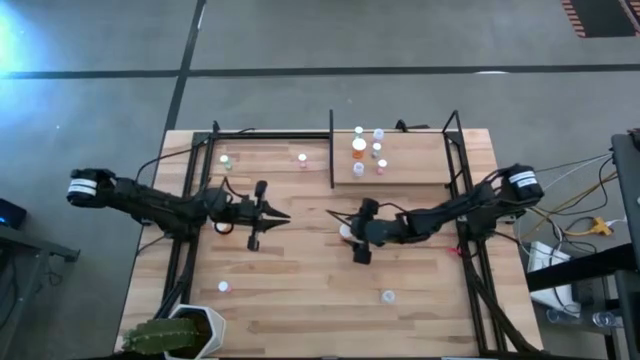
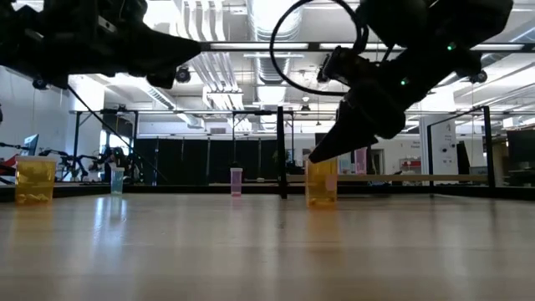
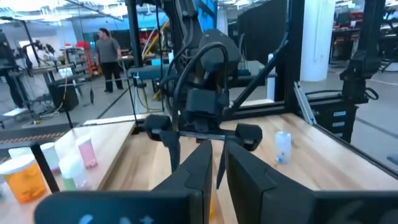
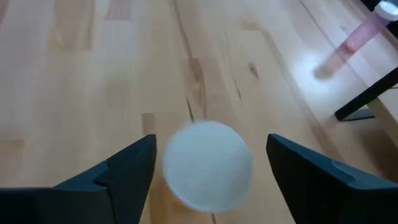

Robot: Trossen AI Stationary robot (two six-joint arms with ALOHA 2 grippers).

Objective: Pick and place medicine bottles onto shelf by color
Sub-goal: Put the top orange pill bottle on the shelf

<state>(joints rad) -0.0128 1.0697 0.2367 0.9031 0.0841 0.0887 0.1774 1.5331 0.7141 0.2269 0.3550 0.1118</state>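
Wooden table (image 1: pixel 300 290), right claw (image 4: pixel 208 165) (spread) over white-capped bottle (image 4: pixel 207 167)

Two dark arms: left arm (image 1: pixel 160 203), right arm (image 1: pixel 450 212). Twelve white-capped medicine bottles (image 1: pixel 359 146) countable from above: six in the right shelf section (image 1: pixel 420 160), two on the table left of the shelf, four on the open table (image 1: pixel 300 290). One upright divider bar (image 1: pixel 332 150). One potted plant (image 1: pixel 180 335). One person (image 3: pixel 111 56) in the room behind.
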